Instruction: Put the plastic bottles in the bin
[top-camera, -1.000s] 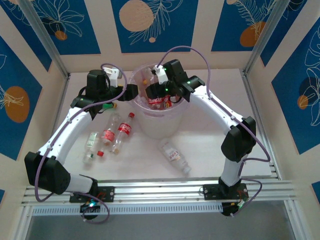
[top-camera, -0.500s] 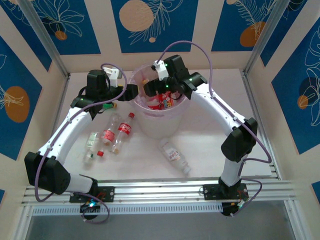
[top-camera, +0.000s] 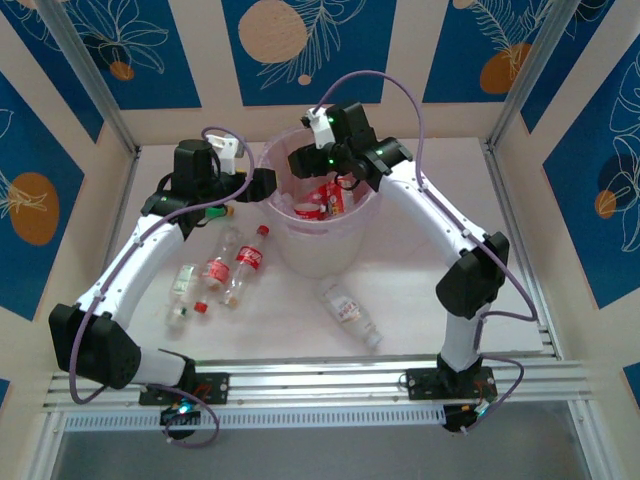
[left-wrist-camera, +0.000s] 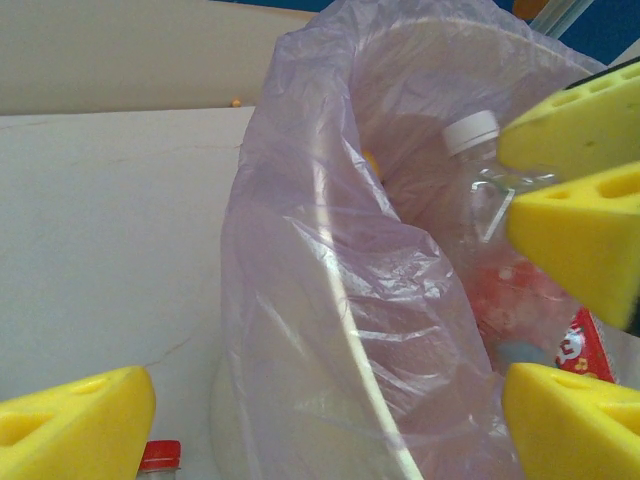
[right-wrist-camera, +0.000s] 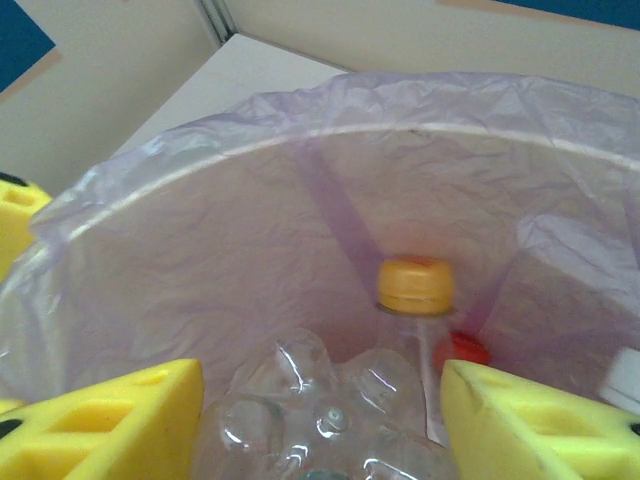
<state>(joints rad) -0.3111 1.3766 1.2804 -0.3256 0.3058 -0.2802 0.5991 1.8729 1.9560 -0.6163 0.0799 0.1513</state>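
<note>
Left end effector (top-camera: 264, 185) gapes empty at the bin (top-camera: 320, 252) rim; loose plastic bottles (top-camera: 247, 259) lie lower left of it (long axes roughly up-frame), nearest that arm; right end effector (top-camera: 303, 164) over the bin, grip unclear

Quick headcount: one bin (top-camera: 322, 252) at upper centre and two robot arms (top-camera: 140, 262). Roughly five bottles (top-camera: 247, 260) lie loose on the table (top-camera: 420, 300) left of centre, plus one clear bottle at lower centre. The ones inside the bin are too jumbled to count.
</note>
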